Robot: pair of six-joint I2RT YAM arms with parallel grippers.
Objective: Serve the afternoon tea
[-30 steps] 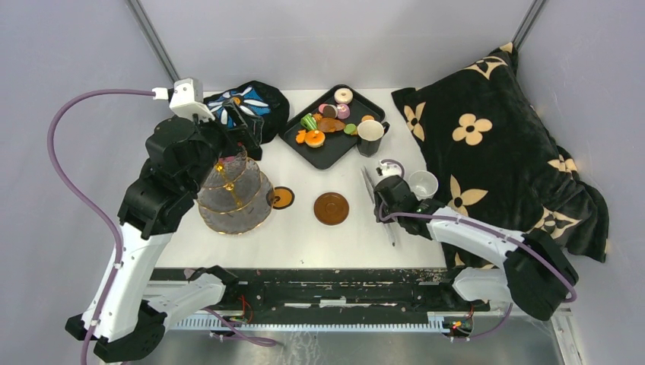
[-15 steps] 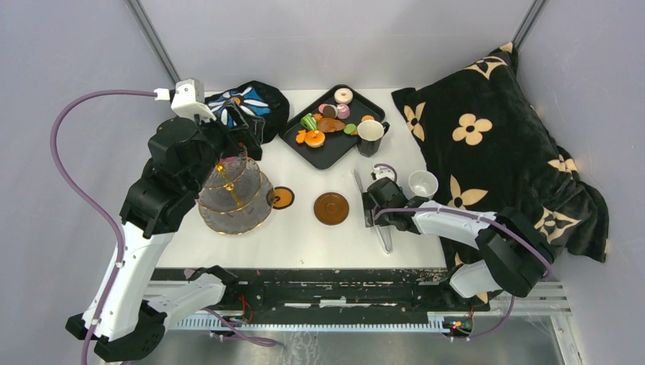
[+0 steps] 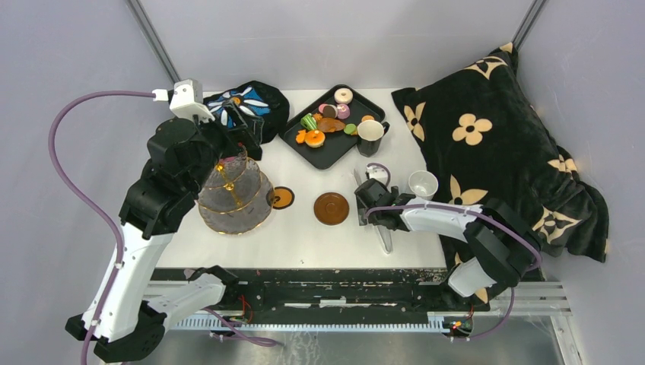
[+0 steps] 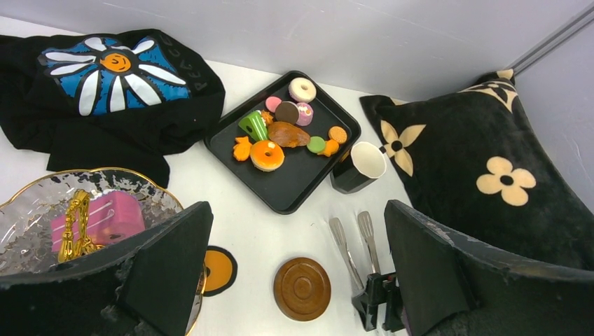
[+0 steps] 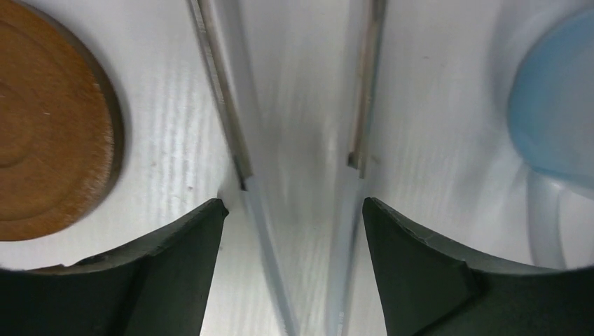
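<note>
A clear gold-trimmed stand (image 3: 234, 194) sits at the left, a pink pastry (image 4: 112, 217) on its top tier. My left gripper (image 3: 245, 137) hovers open and empty above it. Small colourful pastries (image 3: 313, 138) lie on a black tray (image 3: 328, 162). A dark cup (image 3: 370, 137) stands beside the tray. The brown saucer (image 3: 332, 208) and an orange black-rimmed disc (image 3: 282, 198) lie mid-table. Metal tongs (image 3: 384, 232) lie flat between the saucer and the white mug (image 3: 423, 184). My right gripper (image 3: 370, 207) is low over them, open, its fingers (image 5: 175, 245) outside both tong arms (image 5: 224, 105).
A black cloth with a blue-white flower (image 3: 247, 103) lies at the back left. A black blanket with tan flowers (image 3: 494, 152) fills the right side, close to the mug. The near table edge runs just in front of the tongs' handle end.
My right gripper has opened and let go of the tongs, which now lie on the table. The right arm has swung left towards the saucer. The left arm has not moved.
</note>
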